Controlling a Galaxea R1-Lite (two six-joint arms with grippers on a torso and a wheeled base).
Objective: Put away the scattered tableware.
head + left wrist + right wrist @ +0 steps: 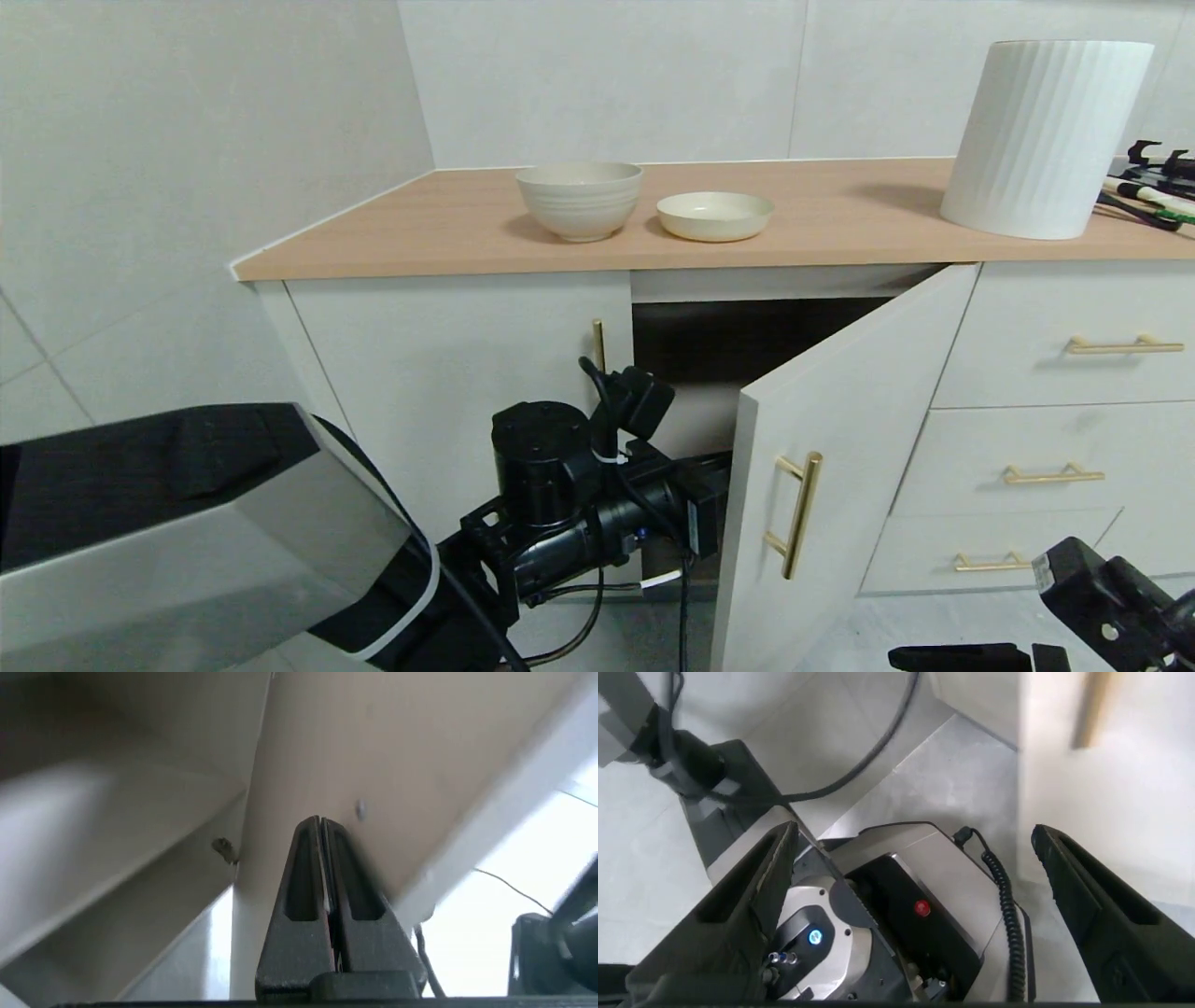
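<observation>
Left gripper (320,821), pinched closed & empty, low by swung-out cabinet door (840,420), right gripper (913,831) spread wide, empty; bowl (579,199) & shallow dish (715,215) wait on tabletop (840,201): door-opening step prob., nxt needs rim grasp.

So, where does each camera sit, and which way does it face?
Head view: on the head, facing forward and down at counter, bowl, open cabinet door; left arm and right arm low.
Left wrist view: on left arm, facing a pale panel; shut left pincer shows.
Right wrist view: on right arm, facing the floor; open right pincer shows.
Shared by head and right wrist: the door's gold handle.
</observation>
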